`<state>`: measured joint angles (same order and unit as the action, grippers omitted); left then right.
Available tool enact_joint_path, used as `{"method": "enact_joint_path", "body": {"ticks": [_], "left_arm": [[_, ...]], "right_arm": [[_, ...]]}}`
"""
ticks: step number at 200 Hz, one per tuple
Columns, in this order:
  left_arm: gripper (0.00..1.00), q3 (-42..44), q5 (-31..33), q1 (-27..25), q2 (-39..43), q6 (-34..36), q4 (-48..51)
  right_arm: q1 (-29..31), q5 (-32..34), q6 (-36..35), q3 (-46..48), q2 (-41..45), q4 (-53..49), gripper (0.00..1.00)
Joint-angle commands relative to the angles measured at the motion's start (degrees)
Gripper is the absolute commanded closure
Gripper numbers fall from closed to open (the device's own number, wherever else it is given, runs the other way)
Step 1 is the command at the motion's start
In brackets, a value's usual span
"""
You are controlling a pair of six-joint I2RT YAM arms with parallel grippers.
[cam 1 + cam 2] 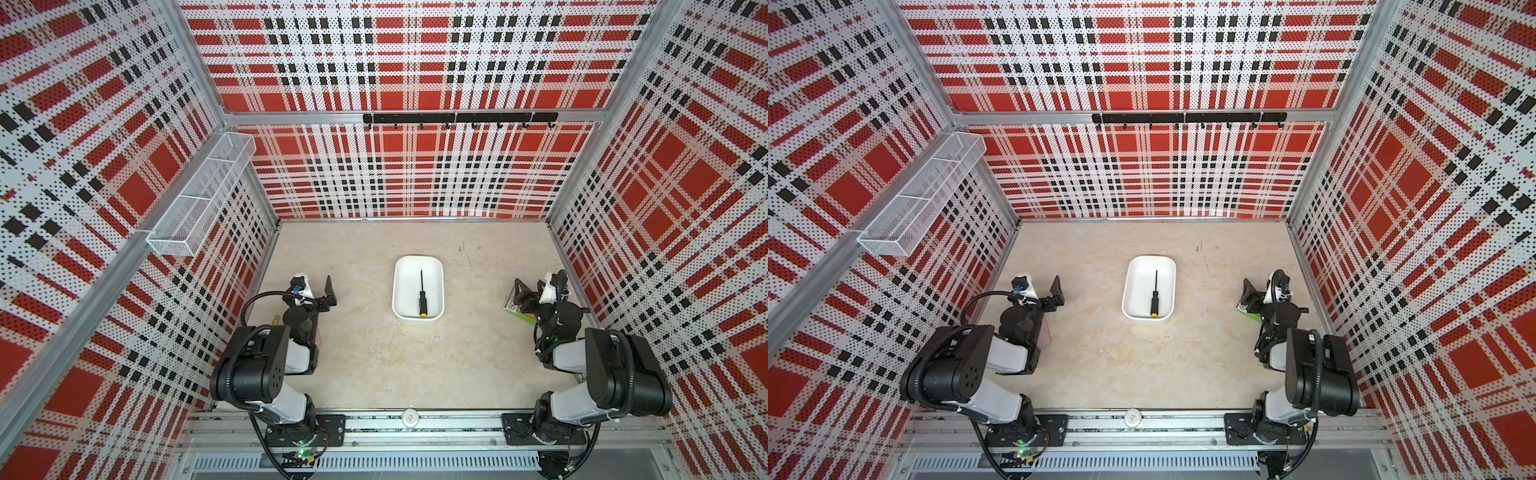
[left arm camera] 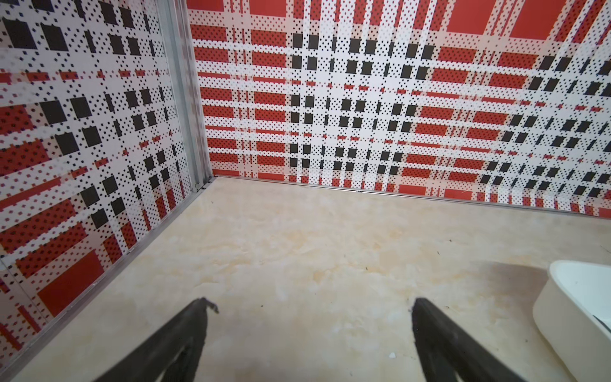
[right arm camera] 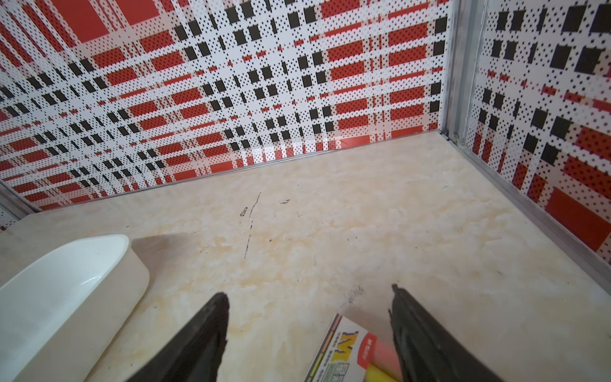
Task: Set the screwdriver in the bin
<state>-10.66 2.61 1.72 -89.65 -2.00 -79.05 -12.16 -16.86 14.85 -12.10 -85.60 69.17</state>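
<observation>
The screwdriver (image 1: 422, 296) lies inside the bin (image 1: 401, 291); my left gripper (image 2: 312, 302) and right gripper (image 3: 309, 292) sit either side of the bin, apart from it, jaws spread
</observation>
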Motion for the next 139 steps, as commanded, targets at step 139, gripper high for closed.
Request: {"method": "enact_joint_path", "body": {"ticks": [139], "left_arm": [[0.02,-1.21,2.24,-0.13,-0.65,0.53,-1.46]], "right_arm": [[11.64,13.58,-11.81,-5.08,-4.29,-4.89,0.12]]}}
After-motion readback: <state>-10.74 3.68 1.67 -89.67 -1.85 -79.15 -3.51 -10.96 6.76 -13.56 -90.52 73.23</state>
